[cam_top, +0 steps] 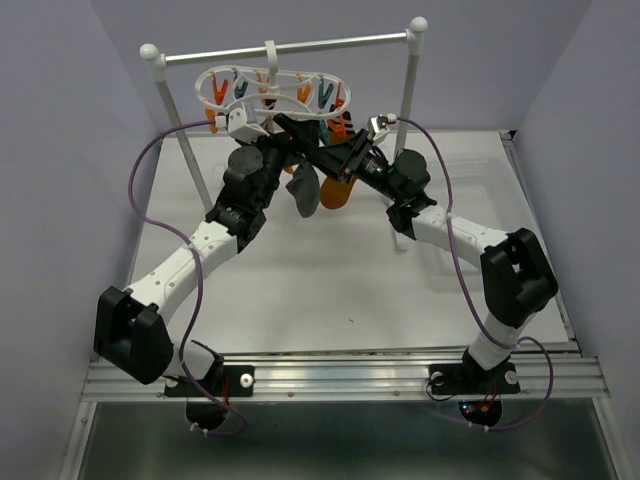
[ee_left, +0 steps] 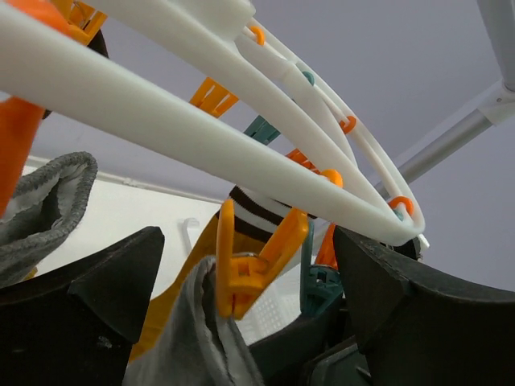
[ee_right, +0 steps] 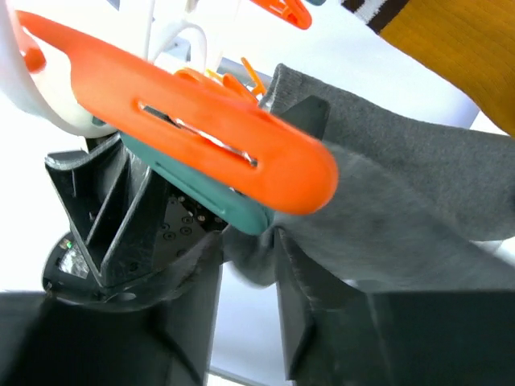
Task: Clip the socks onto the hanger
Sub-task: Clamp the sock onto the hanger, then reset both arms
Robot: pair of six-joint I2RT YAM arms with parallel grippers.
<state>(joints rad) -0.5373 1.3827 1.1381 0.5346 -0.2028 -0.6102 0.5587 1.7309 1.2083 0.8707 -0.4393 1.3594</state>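
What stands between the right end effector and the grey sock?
Nothing visible: the grey sock reaches into the right end effector, between its fingers. The orange clip sits just above them, by the sock's edge.

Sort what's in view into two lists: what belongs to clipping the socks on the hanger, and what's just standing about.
Belongs to the job: white plastic oval openwork hanger; its orange and teal plastic clips; dark grey fabric sock; mustard-orange fabric sock with dark-striped cuff.
Just standing about: metal rail stand with white posts; white table.
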